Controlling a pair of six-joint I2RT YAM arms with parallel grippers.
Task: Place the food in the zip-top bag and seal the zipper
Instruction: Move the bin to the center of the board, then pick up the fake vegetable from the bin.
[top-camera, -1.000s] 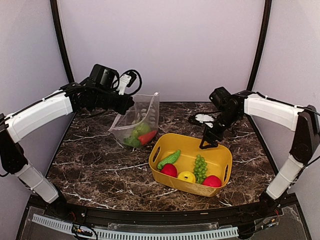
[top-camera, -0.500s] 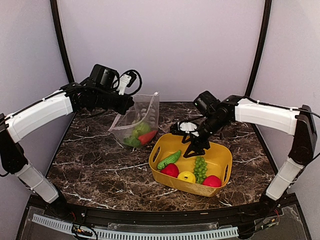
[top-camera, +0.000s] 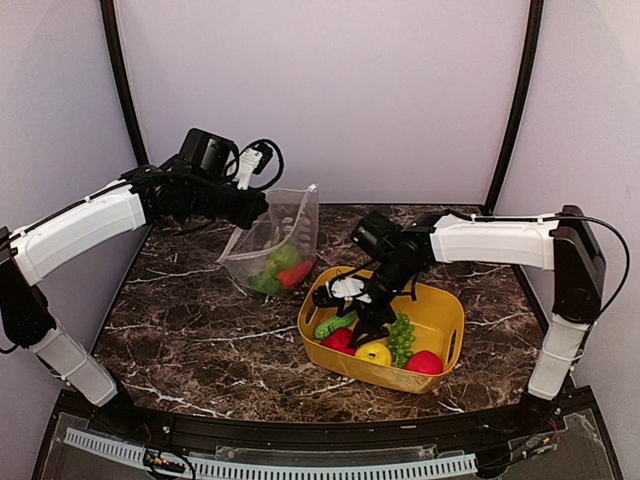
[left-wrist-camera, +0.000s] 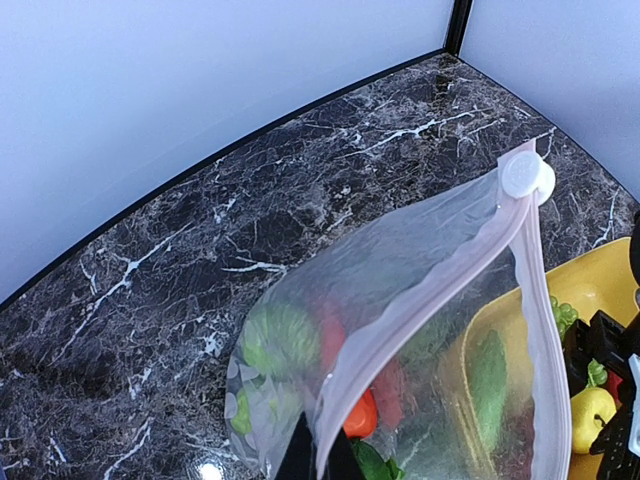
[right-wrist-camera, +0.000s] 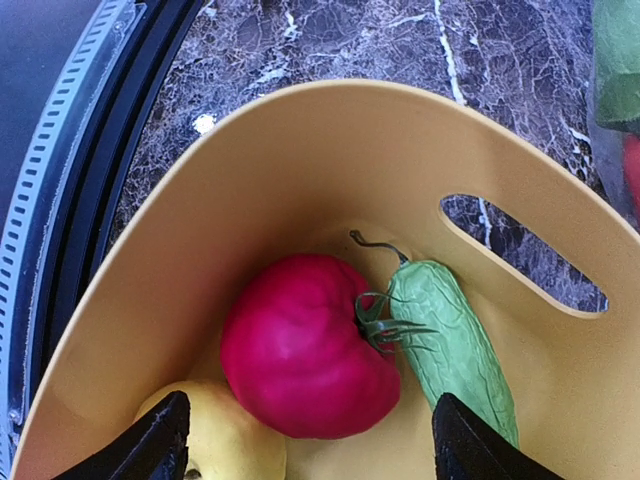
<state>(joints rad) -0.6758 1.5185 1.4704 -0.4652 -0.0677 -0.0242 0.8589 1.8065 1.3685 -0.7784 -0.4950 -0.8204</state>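
Note:
My left gripper is shut on the mouth edge of the clear zip-top bag, which hangs open on the table. In the left wrist view the pinkish zipper runs up to its white slider tab, and green and red food shows through the plastic. My right gripper is open, low over the left end of the yellow basket. Between its fingers lies a red tomato, with a green cucumber and a yellow lemon beside it.
A green grape bunch and another red ball lie in the basket's right half. The basket's slotted handle faces the bag. Dark marble table extends left and front; black frame posts stand at the back corners.
My right arm swung left and down, from above the basket's far rim to low over the tomato and cucumber at its left end. The left arm and bag stayed still.

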